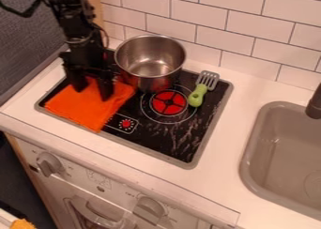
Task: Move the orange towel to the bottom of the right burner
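Note:
The black gripper [92,88] points down at the left of the stove, over the orange towel [85,108]. Its two fingers stand apart, their tips at the upper part of the towel; whether they touch the cloth I cannot tell. The towel lies spread over the left side of the black stove top, left of the right burner [169,103], which shows as a red disc with a dark cross. Part of the cloth is hidden behind the fingers.
A steel pot [150,61] stands behind the burner, beside the gripper. A green-handled spatula [197,95] lies at the burner's right. Farther right is a grey sink [285,153] with a dark faucet [315,103]; a tiled wall [241,28] runs behind.

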`<state>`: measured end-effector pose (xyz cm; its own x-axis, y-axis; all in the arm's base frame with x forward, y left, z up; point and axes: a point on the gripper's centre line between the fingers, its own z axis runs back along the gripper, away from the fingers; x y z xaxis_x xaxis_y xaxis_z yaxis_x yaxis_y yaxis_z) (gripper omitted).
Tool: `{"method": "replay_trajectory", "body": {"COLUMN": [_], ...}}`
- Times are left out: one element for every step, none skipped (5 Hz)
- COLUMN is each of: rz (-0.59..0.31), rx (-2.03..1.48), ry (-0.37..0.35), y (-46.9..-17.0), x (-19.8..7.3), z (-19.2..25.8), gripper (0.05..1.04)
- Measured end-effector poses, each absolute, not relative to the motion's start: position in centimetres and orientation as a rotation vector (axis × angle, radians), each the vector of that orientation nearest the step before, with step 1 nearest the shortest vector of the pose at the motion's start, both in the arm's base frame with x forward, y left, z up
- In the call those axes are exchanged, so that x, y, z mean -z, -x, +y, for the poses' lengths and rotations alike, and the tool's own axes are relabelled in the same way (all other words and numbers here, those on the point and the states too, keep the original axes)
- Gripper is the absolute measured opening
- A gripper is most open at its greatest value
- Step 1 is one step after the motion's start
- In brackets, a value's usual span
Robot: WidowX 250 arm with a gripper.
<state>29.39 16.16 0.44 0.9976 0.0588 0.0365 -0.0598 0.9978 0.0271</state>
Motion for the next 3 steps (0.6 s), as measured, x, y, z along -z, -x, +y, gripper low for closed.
{"method": "replay_trajectory", "body": {"rz": [-0.032, -0.030, -0.037], "rx": [-0.106, -0.115, -0.100], "ry": [-0.034, -0.033, -0.015], "y": [-28.69, -28.48, -28.38], "x": [-0.51, -0.54, -0.63], "z": [18.36, 19.04, 18.60], "gripper": [1.001, 1.001, 1.001]}}
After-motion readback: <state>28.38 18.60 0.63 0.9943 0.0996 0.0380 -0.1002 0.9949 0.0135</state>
